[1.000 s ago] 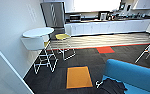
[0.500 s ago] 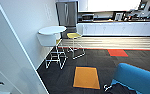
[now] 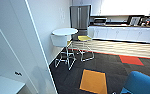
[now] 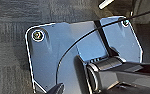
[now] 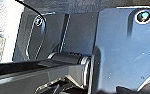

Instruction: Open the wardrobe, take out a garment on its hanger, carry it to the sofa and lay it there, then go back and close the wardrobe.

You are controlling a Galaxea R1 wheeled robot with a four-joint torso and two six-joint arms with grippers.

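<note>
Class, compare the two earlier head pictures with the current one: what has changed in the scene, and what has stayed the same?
The whole picture has shifted, so the camera has turned with the robot; nothing in the room itself moved. The white wall panel now fills more of the left, and the blue sofa sits further to the lower right. The round white table, the fridge and the orange carpet tile keep their places.

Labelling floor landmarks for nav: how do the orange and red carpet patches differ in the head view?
The orange patch lies near the camera, close to the blue sofa; the red patch lies farther off, toward the kitchen counter. The orange one looks larger and squarer, the red one flatter. Both are set in dark carpet.
</note>
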